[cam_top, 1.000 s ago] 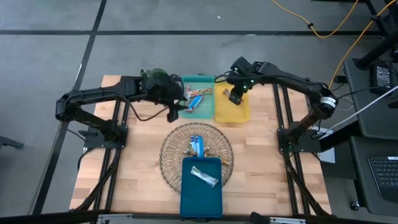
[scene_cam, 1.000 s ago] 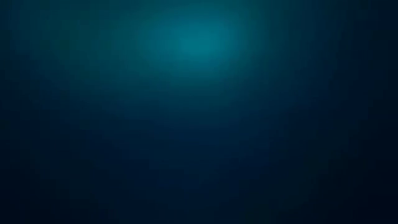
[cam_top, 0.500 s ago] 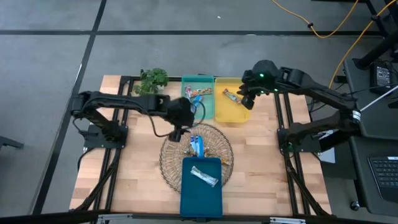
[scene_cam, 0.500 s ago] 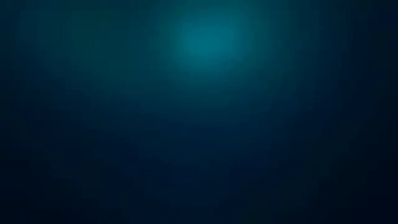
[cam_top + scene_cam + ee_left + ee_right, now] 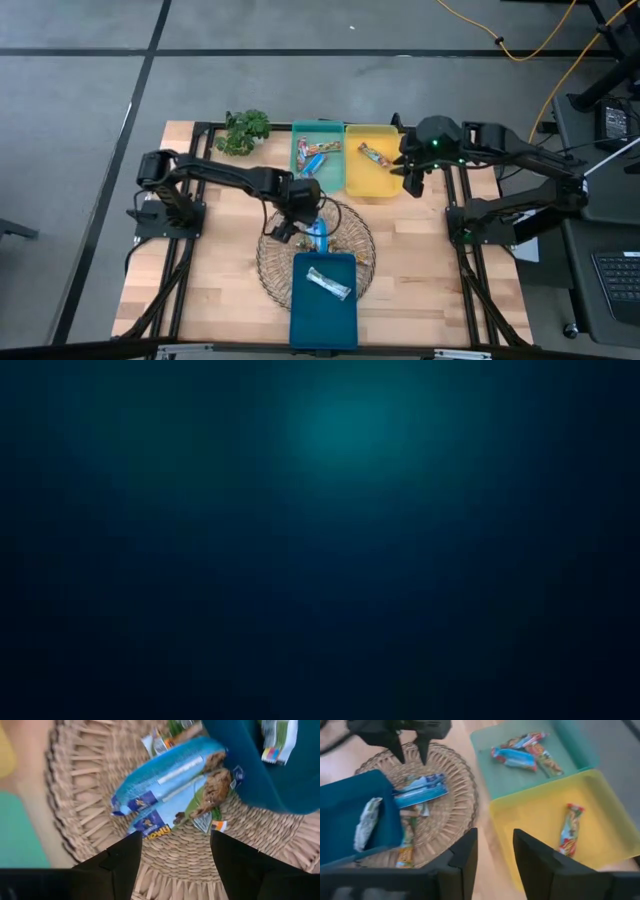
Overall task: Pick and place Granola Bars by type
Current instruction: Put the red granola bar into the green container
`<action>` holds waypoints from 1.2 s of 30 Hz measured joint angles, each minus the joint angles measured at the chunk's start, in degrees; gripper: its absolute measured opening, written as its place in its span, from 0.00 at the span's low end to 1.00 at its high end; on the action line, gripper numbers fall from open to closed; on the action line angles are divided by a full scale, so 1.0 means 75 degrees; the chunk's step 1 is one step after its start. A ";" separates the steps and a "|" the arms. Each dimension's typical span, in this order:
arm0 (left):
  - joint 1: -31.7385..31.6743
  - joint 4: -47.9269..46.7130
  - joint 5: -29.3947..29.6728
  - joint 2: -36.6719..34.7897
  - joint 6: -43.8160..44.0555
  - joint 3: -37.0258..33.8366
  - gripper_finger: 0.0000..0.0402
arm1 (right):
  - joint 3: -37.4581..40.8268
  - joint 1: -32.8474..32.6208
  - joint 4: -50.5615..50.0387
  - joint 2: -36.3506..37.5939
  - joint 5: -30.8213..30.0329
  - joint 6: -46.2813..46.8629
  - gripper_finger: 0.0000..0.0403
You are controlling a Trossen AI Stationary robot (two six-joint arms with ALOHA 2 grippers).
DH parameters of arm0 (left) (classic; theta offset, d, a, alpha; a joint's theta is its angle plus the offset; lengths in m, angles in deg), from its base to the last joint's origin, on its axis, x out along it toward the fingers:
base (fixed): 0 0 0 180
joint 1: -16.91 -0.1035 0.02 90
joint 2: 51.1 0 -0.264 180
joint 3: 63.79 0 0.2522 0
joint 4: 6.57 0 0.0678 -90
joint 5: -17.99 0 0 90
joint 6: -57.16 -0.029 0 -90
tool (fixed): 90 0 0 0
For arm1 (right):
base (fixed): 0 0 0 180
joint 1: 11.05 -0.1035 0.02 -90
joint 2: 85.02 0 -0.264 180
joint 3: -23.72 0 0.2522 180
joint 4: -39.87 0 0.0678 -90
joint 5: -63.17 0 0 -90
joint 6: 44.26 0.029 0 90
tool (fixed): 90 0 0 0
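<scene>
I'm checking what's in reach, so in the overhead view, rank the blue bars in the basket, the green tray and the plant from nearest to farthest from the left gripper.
From the left gripper, open over the basket's rim:
1. Blue bars, just beside it in the basket.
2. Green tray, behind it at the table's back.
3. Plant, at the back left corner.

A pale wooden worktop (image 5: 220, 270) carries a small green plant (image 5: 244, 131) at its far left corner. Just beside it stand a green tray (image 5: 298, 180) and a yellow tray (image 5: 372, 185), touching side by side. Nearer the front sits a round wicker basket (image 5: 272, 250), with a dark blue tray (image 5: 322, 315) overlapping its front edge.
</scene>
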 joint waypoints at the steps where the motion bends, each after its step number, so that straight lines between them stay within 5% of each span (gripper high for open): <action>1: 0.0031 0.0012 0.0000 0.0090 -0.0073 0.0000 0.57 | 0.0018 -0.0081 -0.0020 0.0000 -0.0059 0.0080 0.35; 11: 0.0137 0.0149 0.0141 0.0824 -0.0368 0.0009 0.57 | 0.1186 -0.0741 0.0022 0.0270 -0.1312 0.1131 0.56; 36: 0.0131 0.0945 0.0013 0.1599 -0.0303 0.0032 0.55 | 0.1778 -0.1046 0.0305 0.0291 -0.1341 0.1652 0.57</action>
